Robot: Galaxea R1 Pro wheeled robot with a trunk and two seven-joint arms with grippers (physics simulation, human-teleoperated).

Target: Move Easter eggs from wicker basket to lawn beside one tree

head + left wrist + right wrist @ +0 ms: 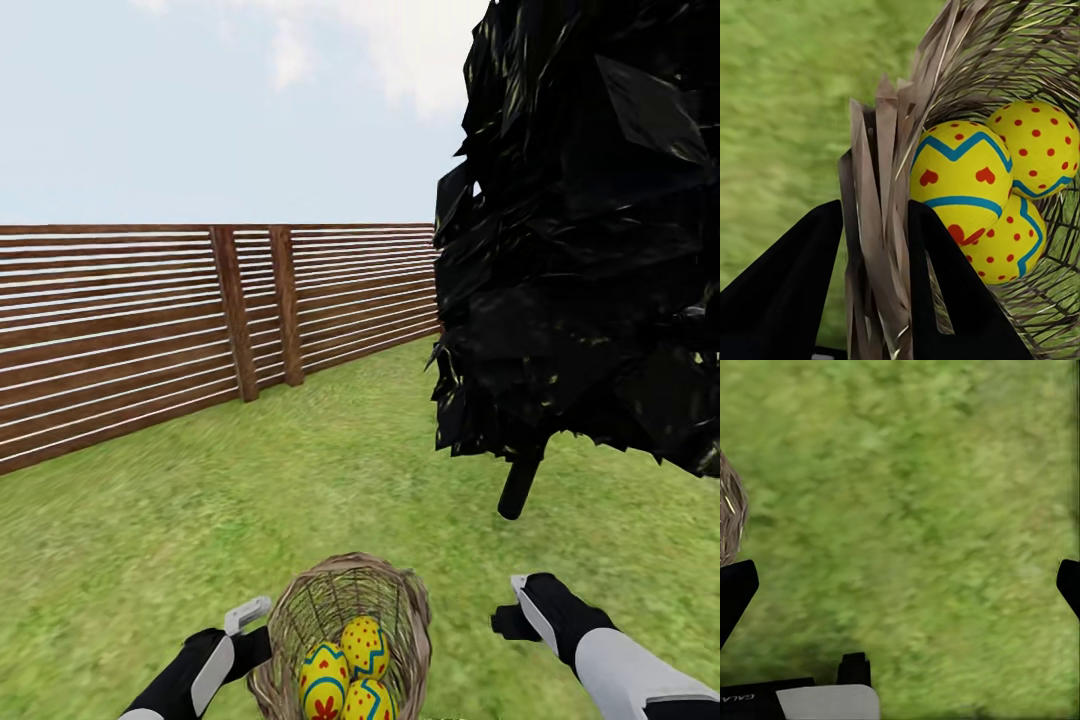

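Observation:
The wicker basket is at the bottom centre of the head view, over the lawn. Whether it rests on the grass or hangs above it I cannot tell. Inside lie the three Easter eggs, yellow with blue zigzags and red marks: one behind, two in front. My left gripper is shut on the basket's left rim; in the left wrist view its fingers clamp the wicker wall beside the eggs. My right gripper stands open right of the basket, holding nothing. The tree is in view at the right.
A near-black, conifer-like plant with a short dark trunk rises close at the right front. A brown slatted fence runs along the left and back. Open grass lies ahead and to the left. The right wrist view looks down on grass.

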